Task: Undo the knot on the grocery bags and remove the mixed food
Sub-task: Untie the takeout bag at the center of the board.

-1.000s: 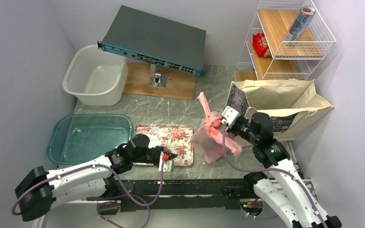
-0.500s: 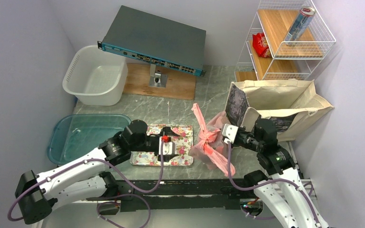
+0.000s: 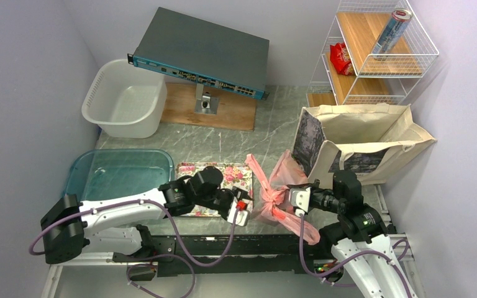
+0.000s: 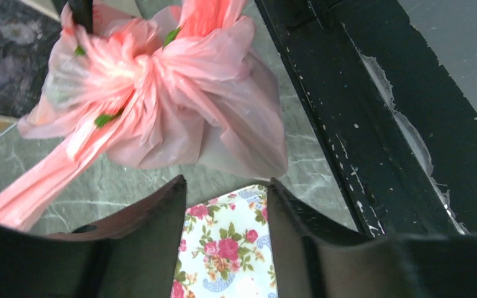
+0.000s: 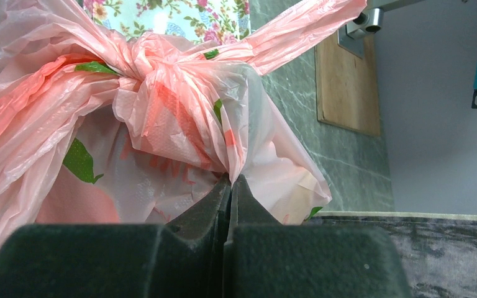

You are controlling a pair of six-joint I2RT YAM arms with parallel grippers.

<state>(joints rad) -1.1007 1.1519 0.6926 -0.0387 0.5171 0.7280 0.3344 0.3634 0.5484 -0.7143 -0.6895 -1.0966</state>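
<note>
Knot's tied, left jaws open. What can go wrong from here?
1. The right gripper is shut on thin film of the pink bag, off the knot; pulling may tear it, not loosen it.
2. The left gripper is open, short of the knot; it could close on a loose tail.

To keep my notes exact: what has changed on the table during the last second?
The right gripper, shut on the pink bag, dragged it toward the near edge, away from the canvas tote. The left gripper swung right across the floral tray to just beside the bag and stands open, holding nothing. The knot is still tied; tote and tray did not move.
</note>
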